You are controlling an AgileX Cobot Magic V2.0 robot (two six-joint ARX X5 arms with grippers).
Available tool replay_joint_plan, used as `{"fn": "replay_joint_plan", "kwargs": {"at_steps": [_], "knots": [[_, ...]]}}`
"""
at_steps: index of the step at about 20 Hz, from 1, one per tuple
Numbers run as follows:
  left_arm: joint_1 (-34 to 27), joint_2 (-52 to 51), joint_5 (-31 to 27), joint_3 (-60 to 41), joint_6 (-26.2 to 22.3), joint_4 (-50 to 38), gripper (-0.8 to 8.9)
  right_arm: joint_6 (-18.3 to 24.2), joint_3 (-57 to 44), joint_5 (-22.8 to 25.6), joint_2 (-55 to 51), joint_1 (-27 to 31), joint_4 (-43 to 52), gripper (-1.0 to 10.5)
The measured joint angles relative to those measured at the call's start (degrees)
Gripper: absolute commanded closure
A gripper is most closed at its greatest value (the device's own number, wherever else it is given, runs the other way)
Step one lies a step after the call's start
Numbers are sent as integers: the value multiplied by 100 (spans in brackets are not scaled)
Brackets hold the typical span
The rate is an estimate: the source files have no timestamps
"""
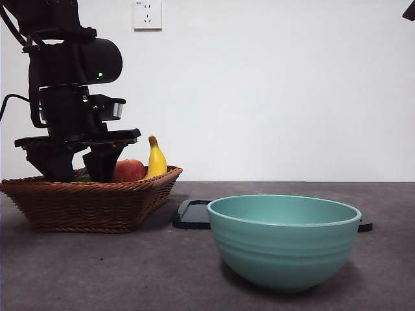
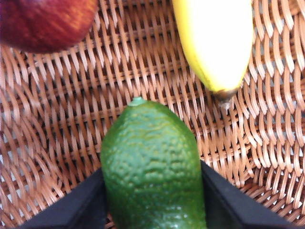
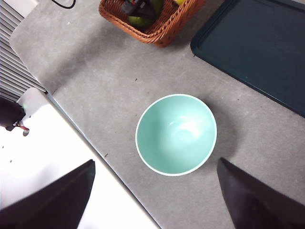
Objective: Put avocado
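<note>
Looking level across the grey worktop [image 1: 97, 272] we see a plain white wall behind it with a socket plate [image 1: 147, 14] high up. A brown wicker basket [image 1: 84, 204] sits toward the worktop's left edge, a teal ceramic bowl [image 1: 283, 238] stands near the front edge, and a dark flat tray [image 1: 192, 214] lies behind the bowl, toward the back edge.

Inside the basket the avocado [image 2: 152, 167] lies on the woven floor, directly between the two black jaws of our left gripper [image 2: 152, 210]. A red apple [image 2: 45, 21] and a yellow banana [image 2: 217, 43] lie beyond it in the same basket, neither touching it; the banana's tip comes near the avocado's narrow end.

Our left gripper is lowered into the basket with its jaws set about as wide as the fruit, one flank of the avocado against each jaw, and it is closing on the avocado.

Our right gripper [image 3: 157, 200] hangs high above the worktop's front part to the right of the bowl, its jaws spread wide and holding nothing.
</note>
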State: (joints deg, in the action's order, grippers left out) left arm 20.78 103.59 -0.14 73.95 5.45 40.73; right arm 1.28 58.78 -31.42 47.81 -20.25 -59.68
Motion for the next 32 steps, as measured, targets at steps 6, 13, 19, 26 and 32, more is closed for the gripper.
{"fn": "replay_joint_plan", "kwargs": {"at_steps": [6, 13, 19, 26, 32], "knots": [[33, -260, 190, 2, 0, 96, 664, 0, 0, 0, 0, 0, 0, 535], [817, -2004, 1211, 15, 0, 431, 663, 0, 0, 17, 0, 0, 0, 534], [2190, -2122, 1252, 15, 0, 417, 663, -20, 0, 299, 0, 0, 0, 534], [3174, -1115, 1248, 15, 0, -205, 664, -116, 0, 774, -44, 2, -2, 534], [3517, -271, 1019, 15, -26, -562, 664, -203, 0, 920, -326, 2, -28, 534]]}}
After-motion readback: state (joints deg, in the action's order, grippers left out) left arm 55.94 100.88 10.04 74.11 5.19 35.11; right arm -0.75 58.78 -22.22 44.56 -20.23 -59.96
